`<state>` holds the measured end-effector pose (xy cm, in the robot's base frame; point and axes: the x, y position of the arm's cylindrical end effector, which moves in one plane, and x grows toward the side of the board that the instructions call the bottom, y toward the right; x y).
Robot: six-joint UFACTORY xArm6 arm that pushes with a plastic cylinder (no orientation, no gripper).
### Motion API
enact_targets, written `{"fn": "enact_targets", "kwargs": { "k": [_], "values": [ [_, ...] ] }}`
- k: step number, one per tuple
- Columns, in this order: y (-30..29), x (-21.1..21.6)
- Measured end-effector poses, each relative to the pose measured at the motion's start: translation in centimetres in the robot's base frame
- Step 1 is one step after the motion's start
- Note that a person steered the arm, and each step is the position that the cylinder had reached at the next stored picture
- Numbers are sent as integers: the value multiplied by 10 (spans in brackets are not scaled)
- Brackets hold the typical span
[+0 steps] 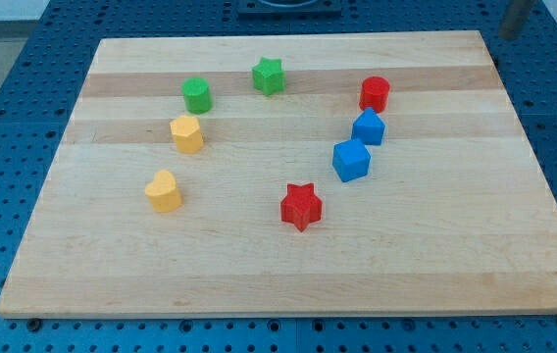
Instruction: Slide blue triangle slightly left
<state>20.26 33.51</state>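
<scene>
Two blue blocks sit right of the board's middle, nearly touching. The upper one (pixel 368 126) looks like the blue triangle, though its shape is hard to make out. The lower one (pixel 351 160) looks like a cube. A red cylinder (pixel 375 93) stands just above the upper blue block. My rod shows as a dark blurred bar at the view's top right corner, with my tip (pixel 507 37) just beyond the board's top right corner, far up and right of the blue blocks.
A red star (pixel 301 206) lies below and left of the blue blocks. A green star (pixel 269 75) and a green block (pixel 197 94) sit near the top. Two yellow blocks (pixel 187 133) (pixel 163 190) sit at the left. The wooden board (pixel 455 265) lies on a blue perforated table.
</scene>
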Motion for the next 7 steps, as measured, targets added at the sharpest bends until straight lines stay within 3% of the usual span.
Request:
{"fn": "enact_targets", "kwargs": {
  "k": [1,4,7],
  "values": [
    [-4,7],
    [-81,136],
    [-175,165]
  ]
}}
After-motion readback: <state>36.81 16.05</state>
